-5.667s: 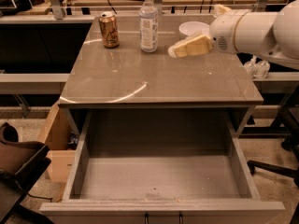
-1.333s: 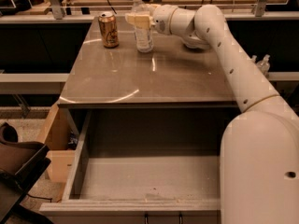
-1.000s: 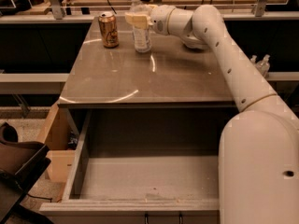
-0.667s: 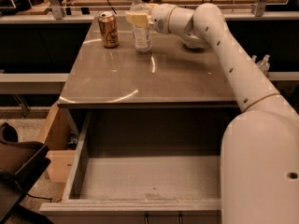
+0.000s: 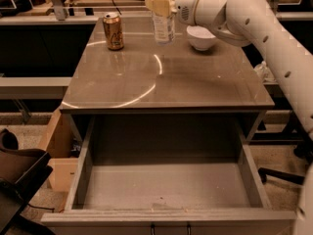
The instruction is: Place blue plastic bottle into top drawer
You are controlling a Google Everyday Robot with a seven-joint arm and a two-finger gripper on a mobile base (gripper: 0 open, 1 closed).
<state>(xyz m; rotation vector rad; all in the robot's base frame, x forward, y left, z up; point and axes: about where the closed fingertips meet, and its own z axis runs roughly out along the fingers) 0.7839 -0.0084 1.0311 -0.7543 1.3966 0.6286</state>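
While the top drawer [image 5: 166, 185] stands open under the table's [image 5: 161, 82] front edge, its bare grey floor is ready to receive. At the table's far edge, the gripper [image 5: 160, 6] clamps its cream fingers high on the blue plastic bottle [image 5: 164, 28], likely so the base clears when lifted. The bottle is upright, slim and clear with a pale label, between the gold can [image 5: 114, 31] and the white bowl [image 5: 202, 37].

The gripper [image 5: 160, 5], clamping the blue plastic bottle [image 5: 163, 27] by the desk's [image 5: 161, 84] back edge, is sitting between a gold can [image 5: 114, 31] and a white bowl [image 5: 202, 37] (both near). Frontward the top is lying open, and the top drawer [image 5: 166, 187] is gaping below the front edge.
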